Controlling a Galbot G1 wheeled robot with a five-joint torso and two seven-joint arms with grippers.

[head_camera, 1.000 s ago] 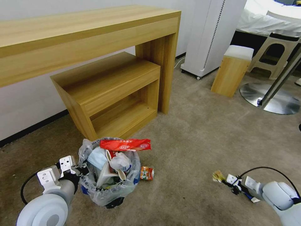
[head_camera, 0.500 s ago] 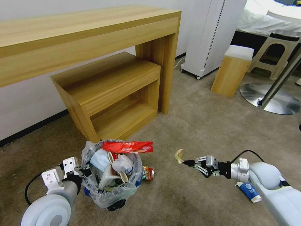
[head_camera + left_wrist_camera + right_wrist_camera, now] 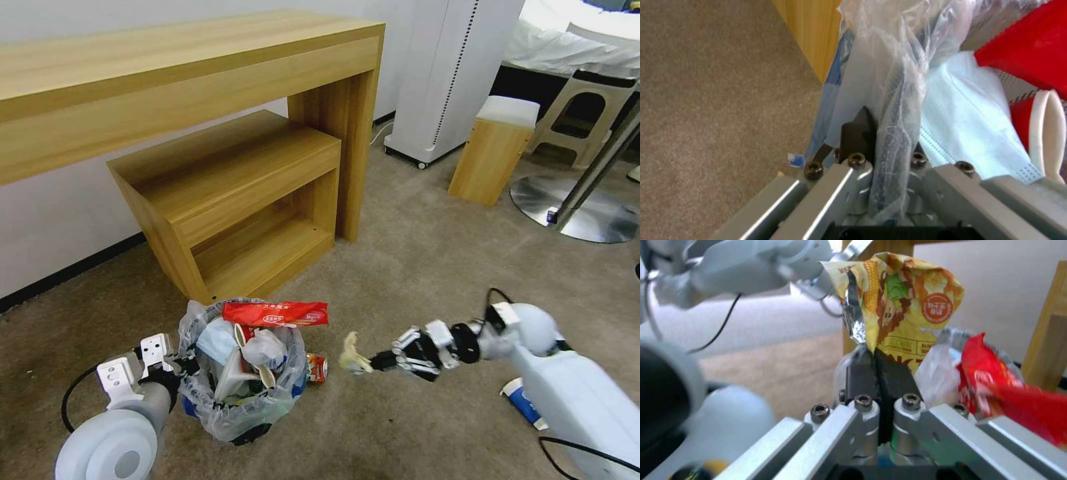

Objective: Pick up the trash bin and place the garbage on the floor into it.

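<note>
Bright even light, wrist views blurred close-up

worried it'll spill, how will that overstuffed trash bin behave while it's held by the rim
Probably unsteady: the left end effector pinches the trash bin's rim along with the thin crinkly liner, which looks floppy and may stretch or slip. The load seems light, crushed cups and a mask. The red wrapper lies across the top and could slide off if the bin tips.
</note>
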